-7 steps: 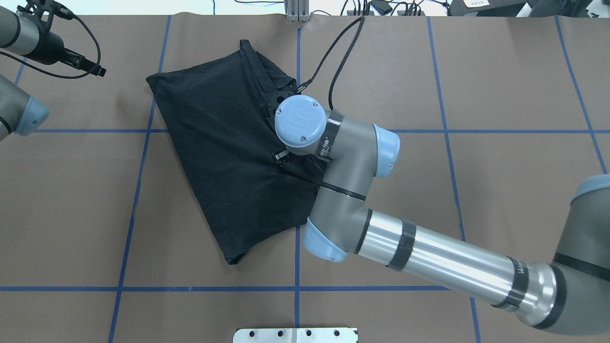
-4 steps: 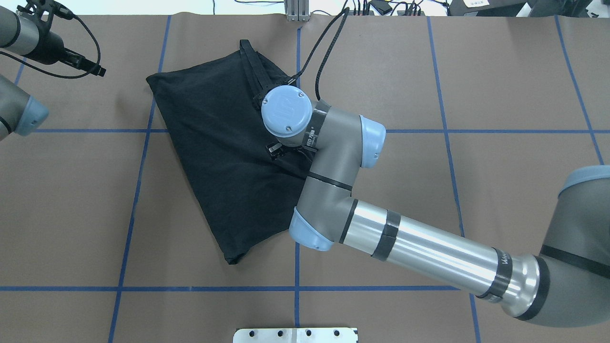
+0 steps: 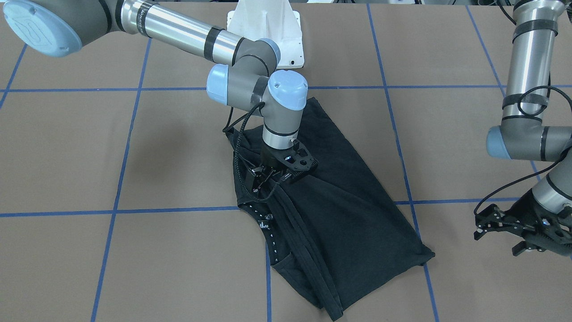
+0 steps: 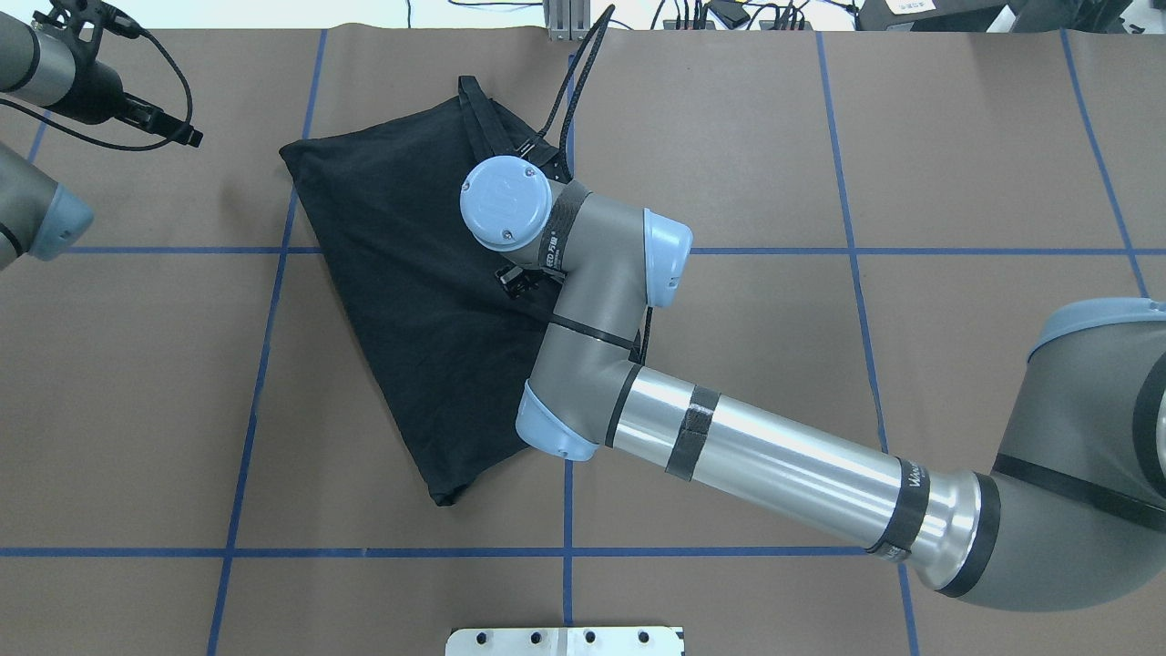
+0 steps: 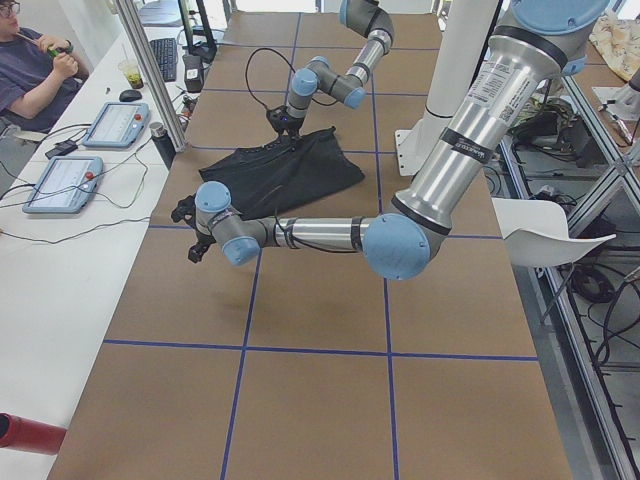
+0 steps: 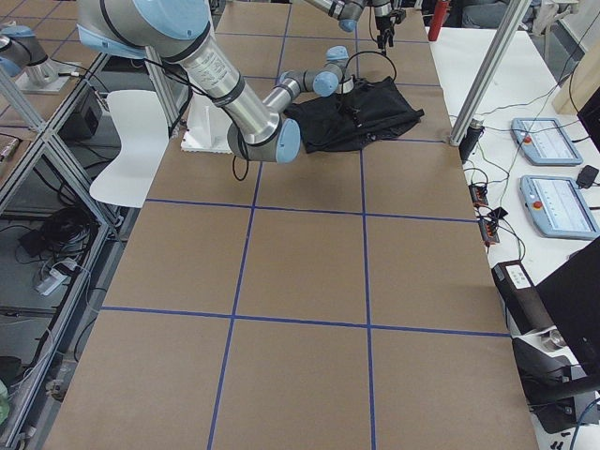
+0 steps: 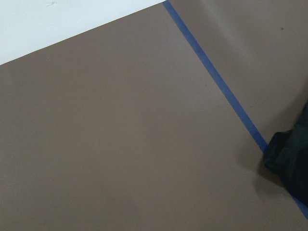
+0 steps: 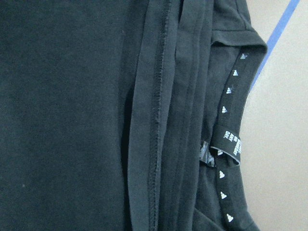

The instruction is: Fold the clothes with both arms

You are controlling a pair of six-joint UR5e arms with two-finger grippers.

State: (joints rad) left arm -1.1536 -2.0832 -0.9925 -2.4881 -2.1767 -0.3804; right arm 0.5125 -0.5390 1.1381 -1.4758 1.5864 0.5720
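One by one, went through the views.

Front-facing: found the black T-shirt (image 3: 348,201) lying folded and slantwise on the brown table (image 3: 67,156), with the white-dotted neck tape (image 3: 268,228) showing along its left edge in that view. Saw the right arm (image 3: 178,31) coming in from the upper left and pointing the right gripper (image 3: 270,176) down onto the cloth near the collar. Could tell it was open, not clenched on fabric. Spotted the left gripper (image 3: 485,227) well apart from the shirt, hanging low over bare table below the left arm (image 3: 527,58). Could make out its fingers spread wide too.

Overhead: saw the shirt lying across a blue tape line (image 4: 182,250), with the right wrist covering its upper right part and hiding the gripper.

Left-end view: picked out the shirt beyond the near arm, plus a seated person (image 5: 30,70) at a side desk.

Right-end view: found the shirt small, far up the table.

Left wrist: got only table, tape and a dark shape at the lower right edge.

Right wrist: looked closely down on layered hems and the neck tape.
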